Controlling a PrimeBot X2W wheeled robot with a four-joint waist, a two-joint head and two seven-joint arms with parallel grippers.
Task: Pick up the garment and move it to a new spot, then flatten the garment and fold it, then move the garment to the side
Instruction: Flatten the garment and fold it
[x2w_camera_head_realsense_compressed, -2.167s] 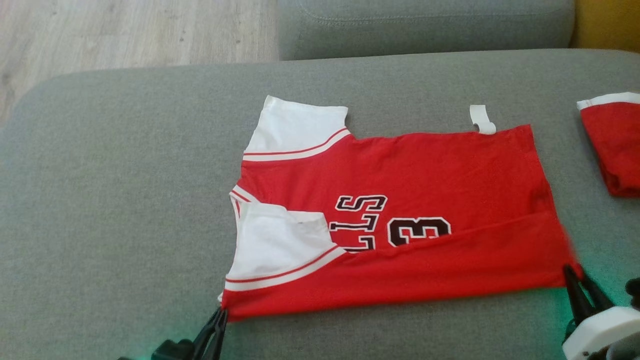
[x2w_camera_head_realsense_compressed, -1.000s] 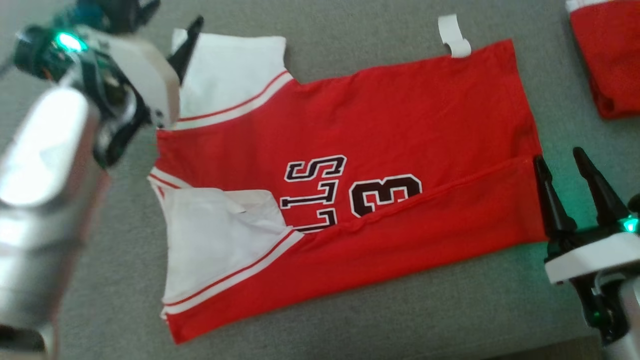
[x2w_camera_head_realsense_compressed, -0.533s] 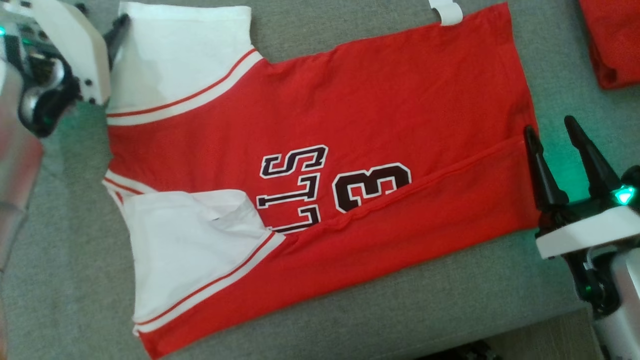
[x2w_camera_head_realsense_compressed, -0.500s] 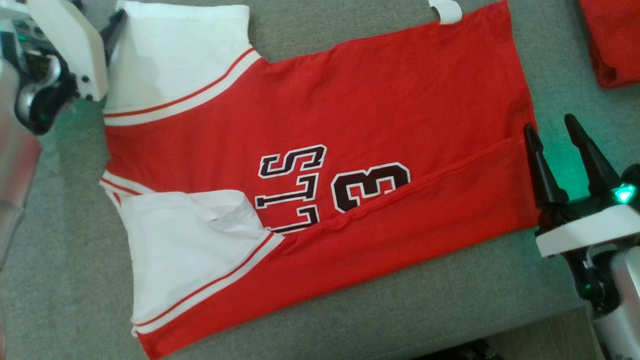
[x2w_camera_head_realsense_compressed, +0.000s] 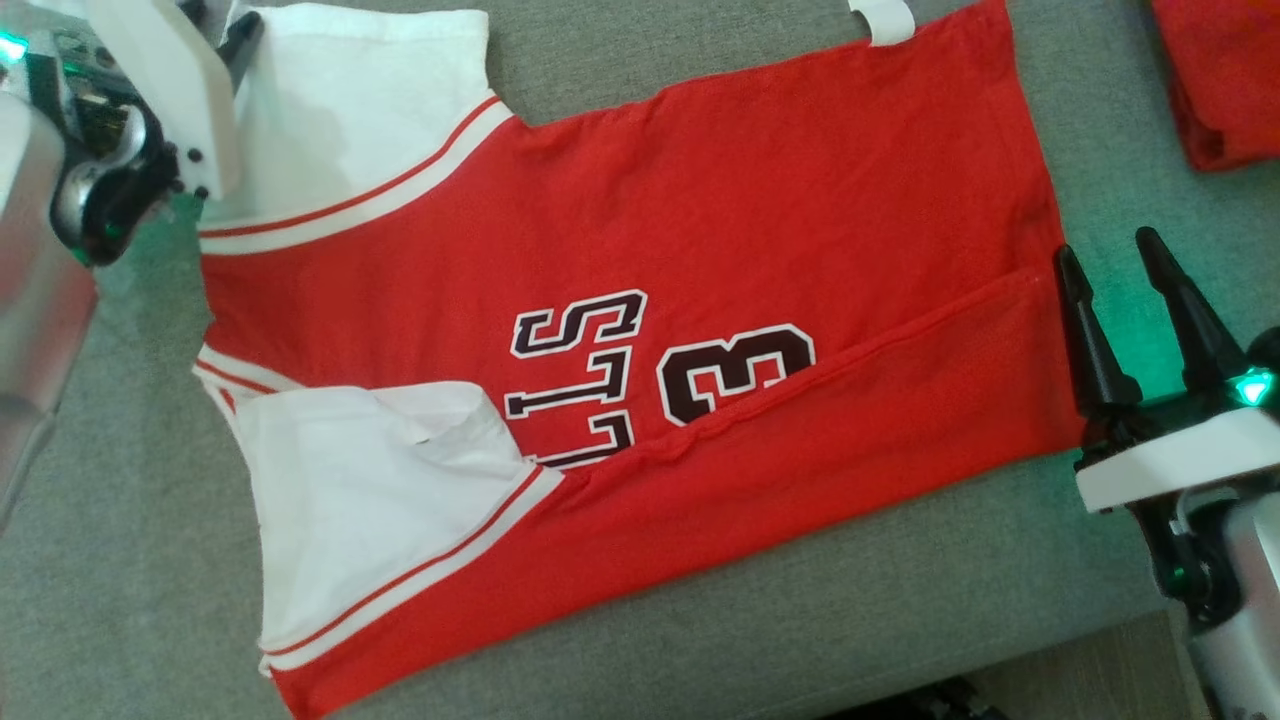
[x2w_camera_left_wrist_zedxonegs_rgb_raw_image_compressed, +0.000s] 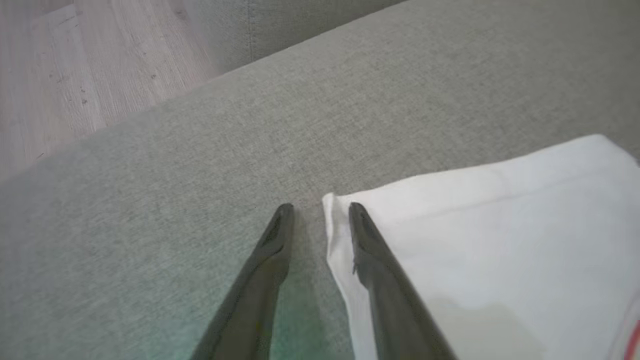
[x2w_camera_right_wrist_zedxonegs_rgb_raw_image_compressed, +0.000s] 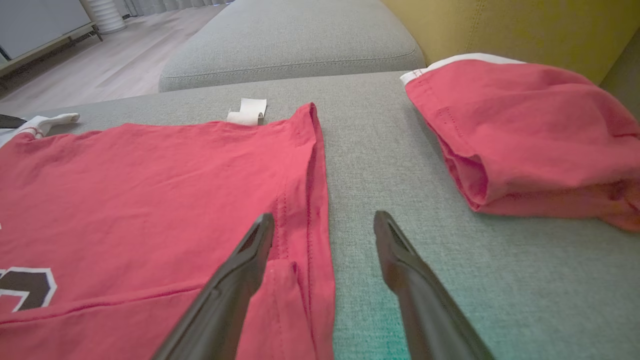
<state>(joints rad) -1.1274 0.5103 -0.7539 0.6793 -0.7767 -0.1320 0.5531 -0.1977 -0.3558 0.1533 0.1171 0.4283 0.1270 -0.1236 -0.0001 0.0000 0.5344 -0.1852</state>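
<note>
The garment (x2w_camera_head_realsense_compressed: 760, 200), a red jersey with white sleeves, lies spread flat on the grey sofa cushion (x2w_camera_head_realsense_compressed: 700, 640). Its near long edge is folded up over part of the dark lettering. A small white label (x2w_camera_right_wrist_zedxonegs_rgb_raw_image_compressed: 247, 111) sticks out from its far edge.

My left gripper (x2w_camera_left_wrist_zedxonegs_rgb_raw_image_compressed: 319, 212) is at the far white sleeve (x2w_camera_left_wrist_zedxonegs_rgb_raw_image_compressed: 490, 235), at its outer corner. My fingers are only a narrow gap apart and straddle the sleeve's edge, one over the white cloth and one over the bare cushion. I hold nothing between them. I cannot tell whether the tips actually press on the fabric.

My right gripper (x2w_camera_right_wrist_zedxonegs_rgb_raw_image_compressed: 324, 220) is at the jersey's hem end with its fingers spread wide and empty. One finger is above the red hem, just where the folded strip ends, and the other is above the cushion beside it.

A second red garment (x2w_camera_right_wrist_zedxonegs_rgb_raw_image_compressed: 525, 125) lies bundled farther to my right, apart from the jersey.
</note>
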